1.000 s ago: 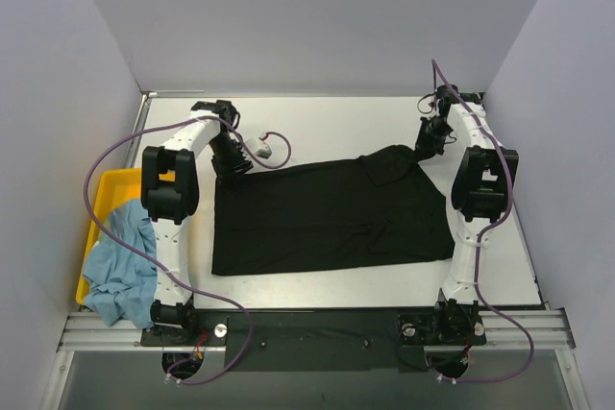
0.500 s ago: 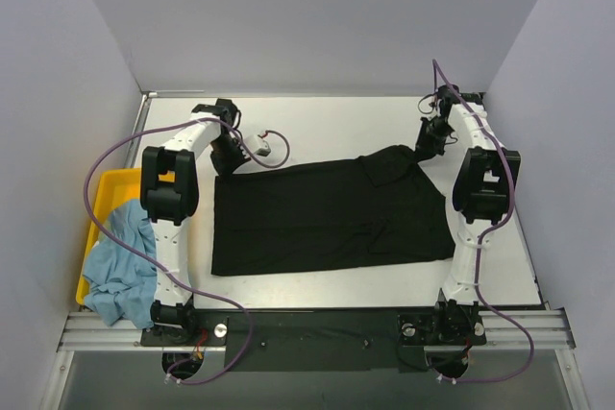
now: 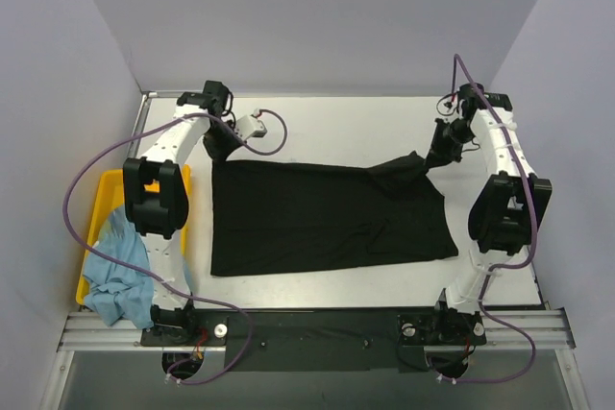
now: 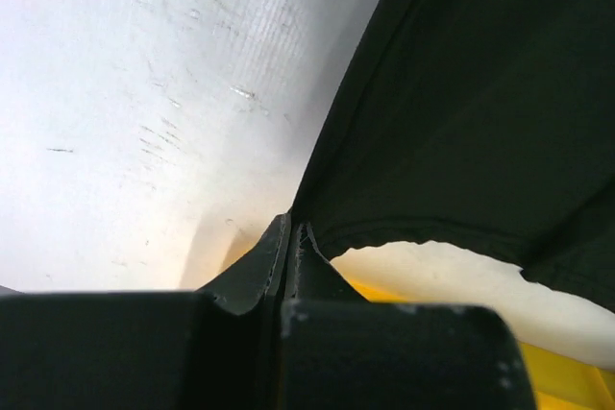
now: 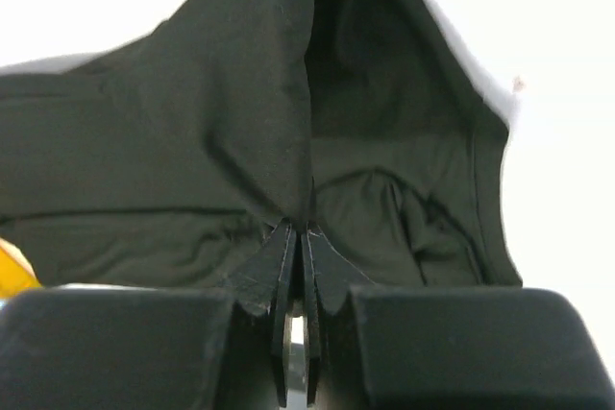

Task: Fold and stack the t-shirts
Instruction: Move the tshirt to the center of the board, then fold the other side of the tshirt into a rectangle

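No readable text, label, brand or number anywhere

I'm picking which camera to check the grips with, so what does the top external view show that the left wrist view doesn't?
Only the top external view: the whole spread of the black t-shirt, the light blue t-shirt heaped over the yellow tray, and the right gripper at the black t-shirt's far right corner, which is raised into a peak. Only the left wrist view: the left gripper close up, its fingertips shut on the black t-shirt's edge. Both: the black cloth and the white table.
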Motion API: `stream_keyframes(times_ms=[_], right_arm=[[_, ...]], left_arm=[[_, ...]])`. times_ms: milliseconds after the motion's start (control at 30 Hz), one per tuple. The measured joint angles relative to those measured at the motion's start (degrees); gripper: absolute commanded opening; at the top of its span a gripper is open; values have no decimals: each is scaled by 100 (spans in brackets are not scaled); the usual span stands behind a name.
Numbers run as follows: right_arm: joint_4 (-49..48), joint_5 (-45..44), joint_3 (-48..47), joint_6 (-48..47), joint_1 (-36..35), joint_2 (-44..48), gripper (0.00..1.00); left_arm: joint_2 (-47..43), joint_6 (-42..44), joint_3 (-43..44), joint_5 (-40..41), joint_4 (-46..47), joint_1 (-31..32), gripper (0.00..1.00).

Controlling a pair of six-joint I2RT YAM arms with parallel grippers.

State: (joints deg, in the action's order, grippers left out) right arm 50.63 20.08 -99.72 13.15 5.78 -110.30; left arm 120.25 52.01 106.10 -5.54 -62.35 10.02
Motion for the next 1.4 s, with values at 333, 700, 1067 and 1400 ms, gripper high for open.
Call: stream_keyframes(times_ms=[333,700,1067,1400], right_arm=[[946,514,1513,-114,382,1766,0],[1056,457,2710,-149,439,2170,0],[608,350,3025,-142,546,1954,0],[-127,354,2789,68,651,868,0]], left_arm=[[-896,153,-874,-396,-588,9,0],[-949,269,-2234,-466,-525,212,0],[-962,348,-2608,-232,-210,415,64],[-962,-389,-122,-1541,192,1528,55]])
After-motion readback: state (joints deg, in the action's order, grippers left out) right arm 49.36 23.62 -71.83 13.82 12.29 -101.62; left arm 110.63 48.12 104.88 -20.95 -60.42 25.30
